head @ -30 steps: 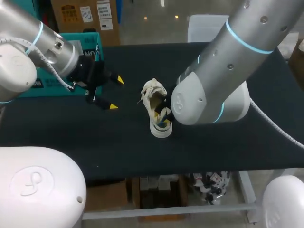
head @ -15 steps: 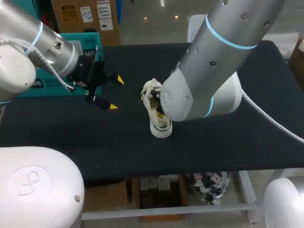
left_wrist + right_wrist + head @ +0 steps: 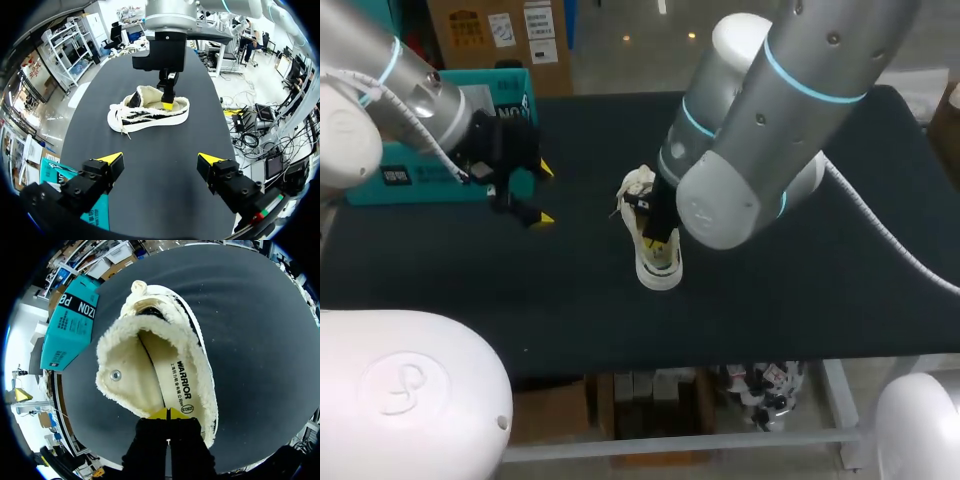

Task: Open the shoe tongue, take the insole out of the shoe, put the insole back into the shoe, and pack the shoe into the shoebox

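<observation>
Now the right gripper [image 3: 169,414], fingers pinched narrow, sits at the heel of the insole [image 3: 173,380] inside the shoe [image 3: 145,115]. Well apart, the left gripper [image 3: 160,160] hangs wide open near the shoebox [image 3: 67,325].

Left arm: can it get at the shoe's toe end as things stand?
Probably yes. The left end effector is open, with bare table between it and the shoe. The right end effector sits in the heel opening, leaving the toe end free.

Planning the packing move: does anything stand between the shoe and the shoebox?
Yes: the left end effector, open, is between the shoe and the shoebox, close to the box. Nothing else visible lies on the table between them.
</observation>
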Robot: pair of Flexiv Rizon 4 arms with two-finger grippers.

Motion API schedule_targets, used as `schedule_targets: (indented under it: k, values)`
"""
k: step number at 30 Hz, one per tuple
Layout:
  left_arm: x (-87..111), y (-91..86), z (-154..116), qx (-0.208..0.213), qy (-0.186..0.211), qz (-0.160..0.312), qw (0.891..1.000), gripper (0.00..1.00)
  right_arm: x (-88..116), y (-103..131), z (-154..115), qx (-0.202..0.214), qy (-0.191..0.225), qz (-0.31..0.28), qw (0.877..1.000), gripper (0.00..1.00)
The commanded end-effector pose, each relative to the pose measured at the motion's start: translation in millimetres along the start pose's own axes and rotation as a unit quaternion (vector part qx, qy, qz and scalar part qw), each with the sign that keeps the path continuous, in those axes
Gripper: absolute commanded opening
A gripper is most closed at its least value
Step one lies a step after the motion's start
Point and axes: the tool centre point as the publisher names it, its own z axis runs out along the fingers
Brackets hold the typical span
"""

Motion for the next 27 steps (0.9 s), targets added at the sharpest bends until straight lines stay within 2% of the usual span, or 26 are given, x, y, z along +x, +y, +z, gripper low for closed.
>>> schedule_targets:
  k: [1,3,4,6,7,9,12,13,14,15,16,27]
  values:
    - [3.6,-3.0,-2,-0.007,-0.004,-0.001,1.000,1.00,-4,5,9,0.009,0.007,-0.004,1.000,0.00]
    - [3.6,-3.0,-2,-0.007,-0.004,-0.001,1.000,1.00,-6,6,11,0.011,0.009,-0.007,1.000,0.00]
    - [-1.2,-7.5,-3,-0.014,-0.002,-0.044,0.999,1.00,-7,6,12,0.011,0.009,-0.008,1.000,0.00]
    - [-13.3,-20.4,-2,-0.021,0.018,-0.156,0.987,1.00,-10,6,13,0.012,0.006,-0.007,1.000,0.00]
    - [-16.1,-23.5,-1,-0.031,0.024,-0.211,0.977,1.00,-12,7,14,0.012,0.005,-0.007,1.000,0.00]
    - [-16.8,-25.8,1,-0.027,0.033,-0.280,0.959,1.00,-15,8,16,0.011,0.001,-0.006,1.000,0.00]
    - [-20.1,-22.9,4,-0.028,0.057,-0.388,0.920,1.00,-19,11,19,0.008,-0.002,-0.004,1.000,0.00]
    - [-20.6,-21.0,6,-0.033,0.051,-0.431,0.900,1.00,-20,12,21,0.007,-0.002,-0.004,1.000,0.00]
    - [-20.8,-19.8,7,-0.036,0.044,-0.456,0.888,1.00,-20,12,22,0.006,-0.004,-0.003,1.000,0.00]
    - [-17.3,-19.8,9,-0.041,0.049,-0.459,0.886,1.00,-21,13,24,0.004,-0.007,-0.003,1.000,0.00]
    - [-13.2,-20.4,10,-0.057,0.032,-0.467,0.882,1.00,-22,13,25,0.004,-0.007,-0.003,1.000,0.00]
    - [-13.2,-20.4,10,-0.057,0.032,-0.467,0.882,1.00,-28,10,36,-0.002,-0.007,-0.004,1.000,0.00]
